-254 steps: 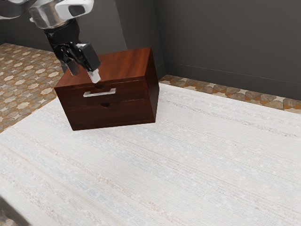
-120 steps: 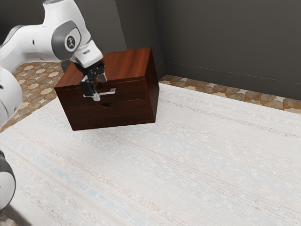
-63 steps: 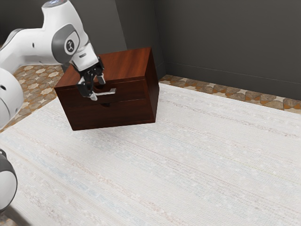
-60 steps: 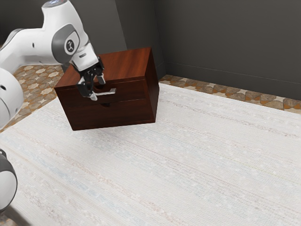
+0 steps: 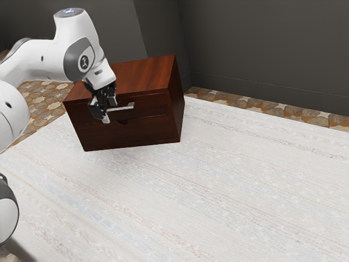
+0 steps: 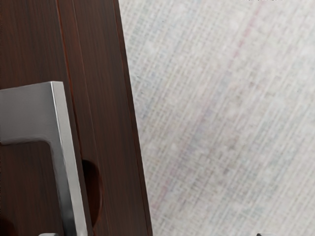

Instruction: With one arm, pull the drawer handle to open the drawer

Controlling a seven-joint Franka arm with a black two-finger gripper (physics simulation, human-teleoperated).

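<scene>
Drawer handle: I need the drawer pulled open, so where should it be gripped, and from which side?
Grip the handle by its silver bar, coming from the front of the cabinet: it stands off the drawer, leaving a gap behind.

You're looking at a dark red-brown wooden drawer box (image 5: 147, 76), smooth and polished to a soft sheen, with fine grain. Its silver metal bar handle (image 5: 122, 107) (image 6: 64, 147) looks satin-brushed. The whitish woven cloth table cover (image 5: 229, 180) is matt and coarse. The white arm shell (image 5: 43, 54) is glossy plastic.
</scene>
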